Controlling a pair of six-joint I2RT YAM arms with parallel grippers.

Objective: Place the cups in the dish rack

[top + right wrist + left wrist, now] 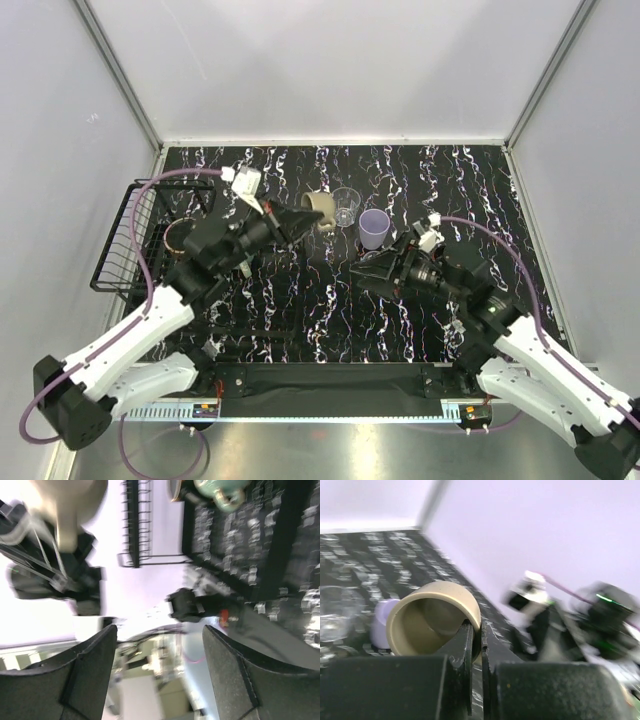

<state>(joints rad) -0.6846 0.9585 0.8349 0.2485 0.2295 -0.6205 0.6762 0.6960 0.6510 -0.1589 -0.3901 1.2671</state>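
My left gripper [303, 222] is shut on the rim of the olive-beige mug [322, 208] and holds it tilted on its side above the table. In the left wrist view one finger is inside the mug [432, 622] and one outside. A clear glass [346, 205] and the lavender cup [374, 229] stand just right of it; both show behind the mug, the lavender cup [380, 625] and the glass [335, 615]. My right gripper [366, 268] is open and empty, near the lavender cup. The black wire dish rack [125, 240] is at the far left. A teal mug [220, 492] shows in the right wrist view.
A dark copper-rimmed mug [179, 236] sits by the rack's inner edge under my left arm. White walls close in the table on three sides. Purple cables loop off both arms. The right wrist view [160, 672] is blurred and looks across at the left arm.
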